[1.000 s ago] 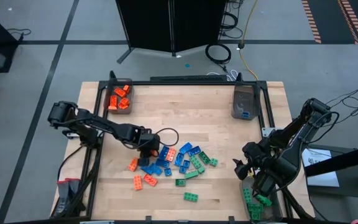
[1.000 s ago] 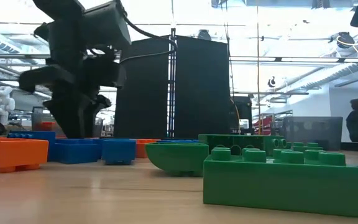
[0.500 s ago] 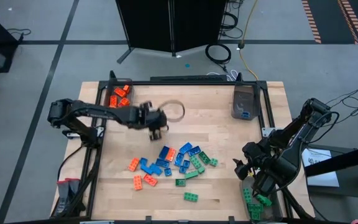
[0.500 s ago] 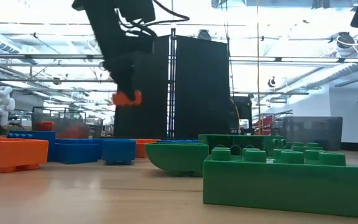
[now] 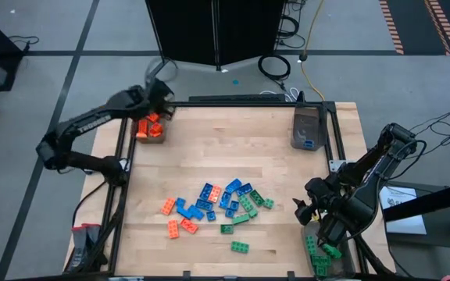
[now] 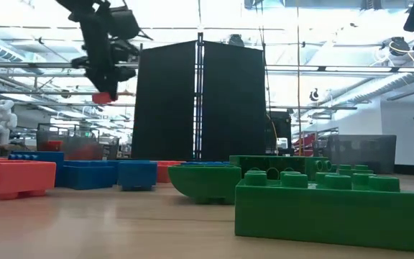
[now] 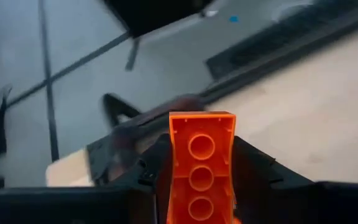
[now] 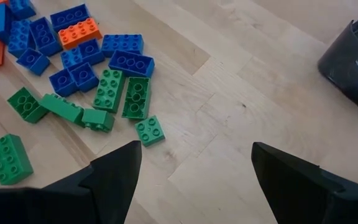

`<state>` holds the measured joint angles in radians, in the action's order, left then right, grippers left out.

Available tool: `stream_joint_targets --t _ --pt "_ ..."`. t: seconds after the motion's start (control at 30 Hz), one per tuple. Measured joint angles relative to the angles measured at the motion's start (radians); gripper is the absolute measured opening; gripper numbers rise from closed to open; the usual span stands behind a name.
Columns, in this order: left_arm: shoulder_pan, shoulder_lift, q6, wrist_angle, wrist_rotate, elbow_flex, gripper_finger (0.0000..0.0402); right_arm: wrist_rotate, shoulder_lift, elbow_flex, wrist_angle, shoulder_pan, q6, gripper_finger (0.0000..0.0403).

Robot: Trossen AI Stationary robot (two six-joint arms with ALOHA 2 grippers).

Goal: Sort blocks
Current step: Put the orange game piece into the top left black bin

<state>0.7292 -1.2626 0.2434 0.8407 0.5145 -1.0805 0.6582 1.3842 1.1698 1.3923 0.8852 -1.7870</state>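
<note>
Over orange bin [image 5: 150,125], left claw [image 5: 161,100] carried orange brick [image 7: 201,167] from pile [image 5: 217,204]

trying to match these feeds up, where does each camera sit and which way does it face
High view: overhead, straight down on the wooden table; both arms show.
Low view: table height, looking level past a green studded plastic brick; the left arm hangs above.
Left wrist view: past the left hand, shut on an orange studded plastic brick.
Right wrist view: past the open right hand onto the brick pile.
Shared: low and left wrist views both show that orange brick.
</note>
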Motion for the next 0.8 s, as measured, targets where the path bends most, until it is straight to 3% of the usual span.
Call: stream_joint_targets --t 0.2,0.5,0.8 --pt "0.118 -0.021 0.087 0.007 -0.01 0.001 0.0119 0.006 0.0 0.0 0.008 0.0 0.017 0.0299" --pt "0.15 -0.11 0.096 0.014 0.004 0.001 0.0119 0.006 0.0 0.0 0.005 0.0 0.012 0.0299" --pt "0.153 -0.176 0.117 0.073 0.018 0.001 0.0214 0.005 0.0 0.0 0.003 0.0 0.0 0.0299"
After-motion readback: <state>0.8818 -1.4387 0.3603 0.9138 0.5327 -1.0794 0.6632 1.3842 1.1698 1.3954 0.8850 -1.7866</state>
